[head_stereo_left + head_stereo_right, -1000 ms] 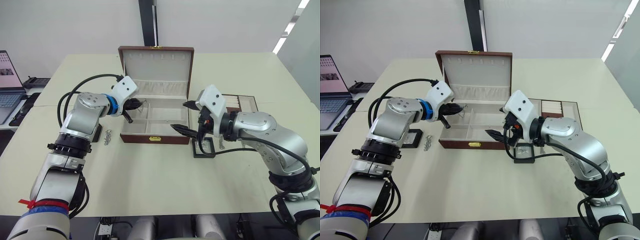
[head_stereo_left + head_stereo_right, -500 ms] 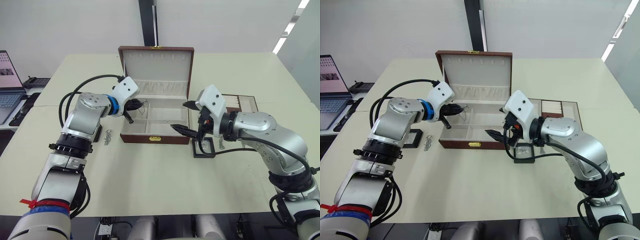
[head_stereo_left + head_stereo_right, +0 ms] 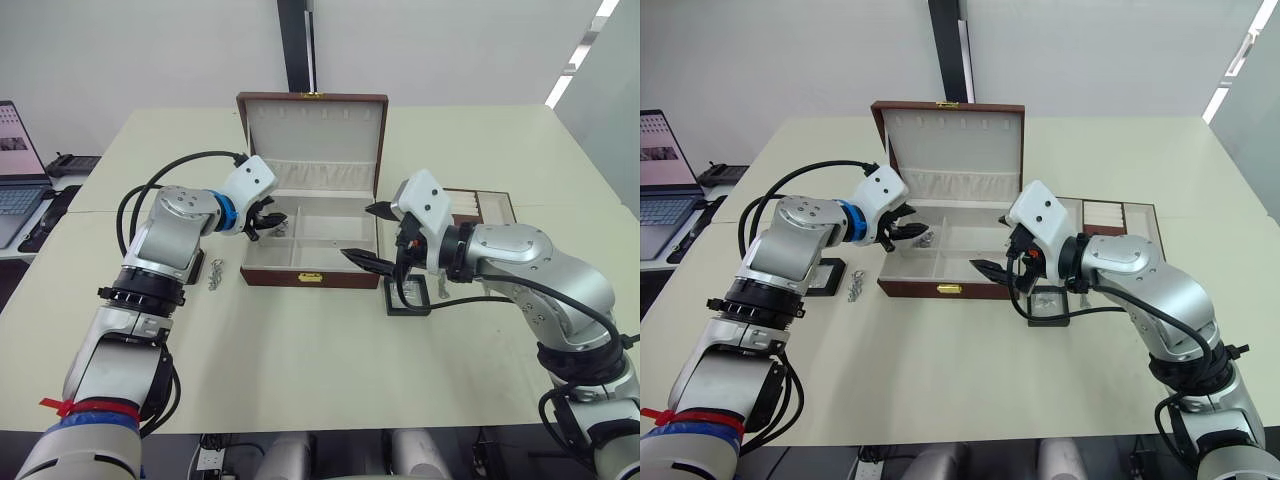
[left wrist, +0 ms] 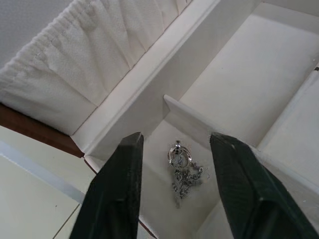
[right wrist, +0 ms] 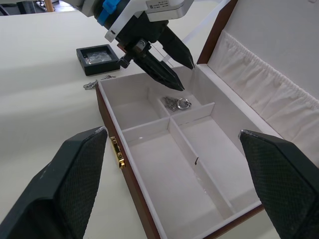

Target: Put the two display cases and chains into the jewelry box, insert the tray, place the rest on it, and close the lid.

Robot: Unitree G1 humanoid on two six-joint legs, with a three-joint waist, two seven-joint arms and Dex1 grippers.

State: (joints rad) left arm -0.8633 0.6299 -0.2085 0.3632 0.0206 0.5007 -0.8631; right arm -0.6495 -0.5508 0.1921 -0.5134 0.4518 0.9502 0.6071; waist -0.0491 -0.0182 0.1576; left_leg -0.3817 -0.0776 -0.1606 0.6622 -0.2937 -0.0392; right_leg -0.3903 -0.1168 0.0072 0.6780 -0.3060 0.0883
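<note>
A silver chain [image 4: 182, 168] lies released in the far-left compartment of the jewelry box [image 3: 310, 245], whose lid [image 3: 312, 140] stands upright. The left pincer [image 3: 268, 221] is about half open and empty just above that chain. The right pincer [image 3: 366, 234] is spread wide over the box's right end, with nothing gripped. One display case [image 5: 97, 56] and a second chain [image 3: 216, 273] rest on the bench [image 3: 300, 360] left of the box; the other display case [image 3: 410, 297] sits at the box's right, near the tray [image 3: 484, 206]. The left pincer is best lifted straight up, so the chain is not snagged, before the bench chain is approached.
</note>
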